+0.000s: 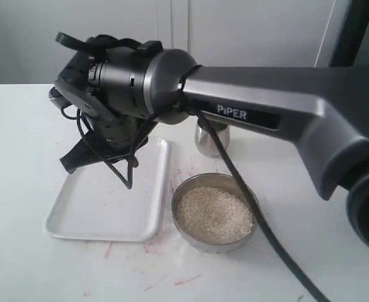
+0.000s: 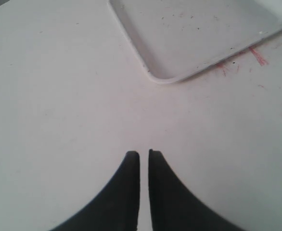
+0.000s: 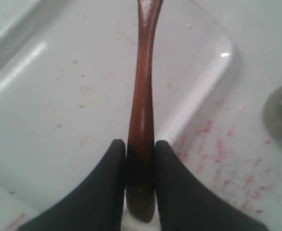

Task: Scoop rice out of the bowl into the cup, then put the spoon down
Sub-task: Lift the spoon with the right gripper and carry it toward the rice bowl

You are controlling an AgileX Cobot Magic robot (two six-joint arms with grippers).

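1. Right gripper (image 3: 141, 144): clenched on spoon (image 3: 143, 86) at handle end, over tray (image 3: 59, 96); end-grip likely leaves scoop end free.
2. Left gripper (image 2: 144, 154): fingers together, empty, out of way beside tray.
3. Rice (image 1: 213, 214): in bowl (image 1: 179, 207); cup (image 1: 208, 141) just behind.

You are at what looks like a robotics lab bench: a white tabletop (image 1: 14, 189) with red smudges (image 1: 152, 244) beside the white tray (image 1: 96, 235), plain pale wall panels (image 1: 247, 31) behind the tray, and a grey robot arm (image 1: 266, 94) lettered PIPER reaching over it.
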